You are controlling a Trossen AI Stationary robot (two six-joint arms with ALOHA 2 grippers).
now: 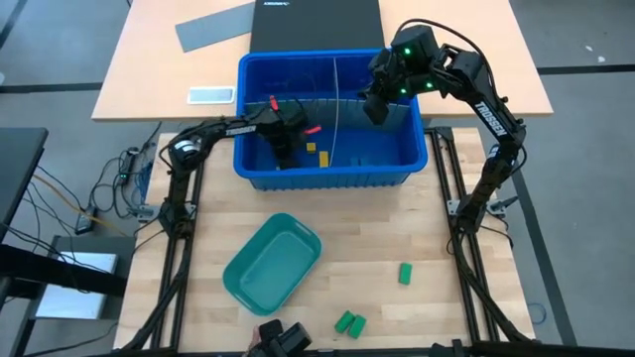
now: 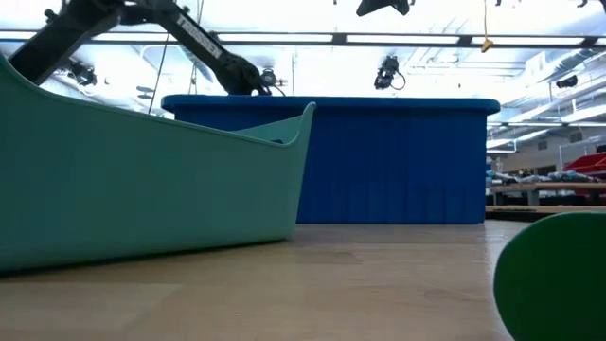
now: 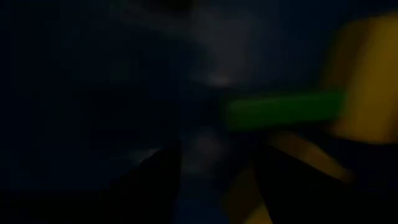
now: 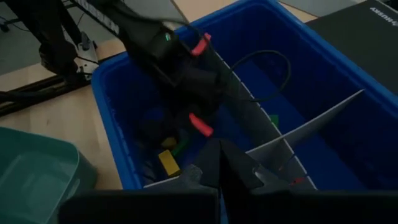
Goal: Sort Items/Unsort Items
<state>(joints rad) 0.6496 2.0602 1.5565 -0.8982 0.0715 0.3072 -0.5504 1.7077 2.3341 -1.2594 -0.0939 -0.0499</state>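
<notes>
The items I can see are small blocks. Two yellow blocks [image 1: 311, 147] [image 1: 323, 159] lie on the floor of the blue bin [image 1: 417, 149]. The left wrist view shows a green block [image 3: 283, 111] and yellow blocks [image 3: 367, 74] close up. My left gripper [image 1: 285, 151] [image 4: 155, 134] reaches down into the bin's left compartment, open, its fingers low over those blocks; whether they touch does not show. My right gripper [image 4: 219, 167] hovers shut and empty above the bin's far right part [image 1: 380, 99]. More green blocks [image 1: 405, 273] [image 1: 349, 322] lie on the table.
Grey divider sheets [image 4: 311, 124] split the bin into compartments. A teal tray [image 1: 273, 260] sits on the table in front of the bin. In the low view it fills the left [image 2: 142, 180], and a green block [image 2: 559, 275] looms at the right.
</notes>
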